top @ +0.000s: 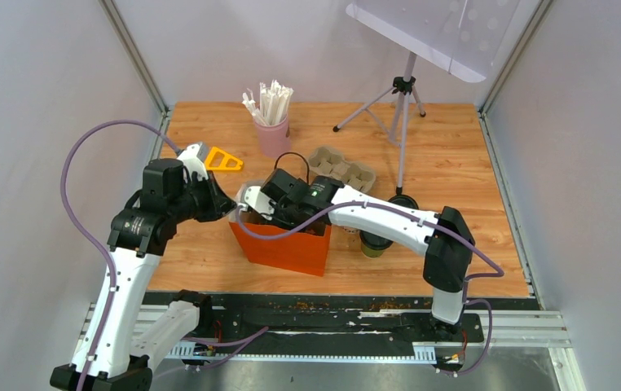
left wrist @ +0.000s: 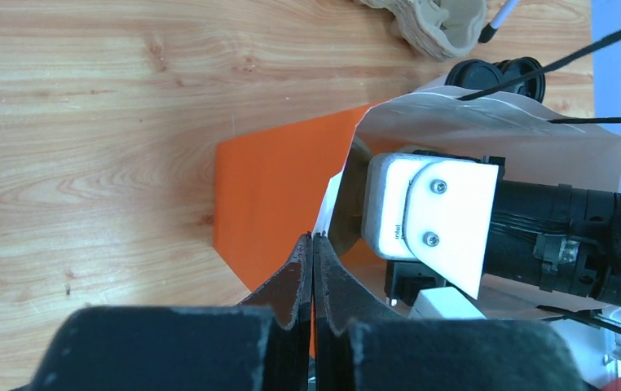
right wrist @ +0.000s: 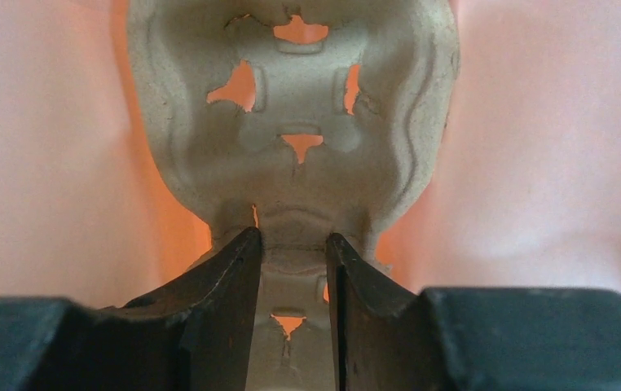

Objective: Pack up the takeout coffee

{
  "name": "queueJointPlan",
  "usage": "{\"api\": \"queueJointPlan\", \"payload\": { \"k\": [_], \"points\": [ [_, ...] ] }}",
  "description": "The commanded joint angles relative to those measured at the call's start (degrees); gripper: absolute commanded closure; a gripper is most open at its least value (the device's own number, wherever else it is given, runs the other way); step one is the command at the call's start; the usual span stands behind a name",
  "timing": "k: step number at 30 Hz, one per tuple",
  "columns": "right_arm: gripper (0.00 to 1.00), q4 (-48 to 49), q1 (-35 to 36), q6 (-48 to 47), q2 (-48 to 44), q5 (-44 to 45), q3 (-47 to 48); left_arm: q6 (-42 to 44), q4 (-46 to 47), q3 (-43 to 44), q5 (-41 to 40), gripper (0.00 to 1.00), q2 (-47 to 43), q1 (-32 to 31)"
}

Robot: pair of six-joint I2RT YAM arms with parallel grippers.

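Observation:
An orange paper bag (top: pixel 291 248) stands open at mid table. My left gripper (top: pixel 230 208) is shut on the bag's left rim; the left wrist view shows its tips (left wrist: pixel 313 238) pinching the paper edge of the bag (left wrist: pixel 275 187). My right gripper (top: pixel 268 208) reaches down inside the bag, partly open around a ridge of a cardboard cup carrier (right wrist: pixel 299 90), with orange bag walls around it (right wrist: pixel 293 240). An olive-green cup (top: pixel 375 244) with a black lid stands right of the bag, partly under the right arm. Another black lid (top: pixel 403 201) shows behind the arm; what is under it is hidden.
A pink cup of white sticks (top: pixel 273 134) stands at the back. A second cardboard carrier (top: pixel 341 167) lies behind the bag. A tripod (top: pixel 401 114) stands at the back right. A yellow-orange tool (top: pixel 224 159) lies by the left arm.

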Motion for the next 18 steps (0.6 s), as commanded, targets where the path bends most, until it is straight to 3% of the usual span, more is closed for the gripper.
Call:
{"api": "queueJointPlan", "payload": {
  "k": [1, 7, 18],
  "points": [
    [0.63, -2.0, 0.6, 0.9, 1.1, 4.2, 1.9, 0.5, -3.8, 2.7, -2.5, 1.00, 0.8, 0.4],
    [0.53, -4.8, 0.6, 1.4, 1.1, 3.6, 7.1, 1.0, -4.4, 3.9, -4.3, 1.00, 0.4, 0.4],
    [0.51, -7.5, 0.6, 2.9, -1.9, 0.1, 12.9, 0.4, -4.0, 3.5, -4.5, 1.00, 0.0, 0.4]
  ]
}}
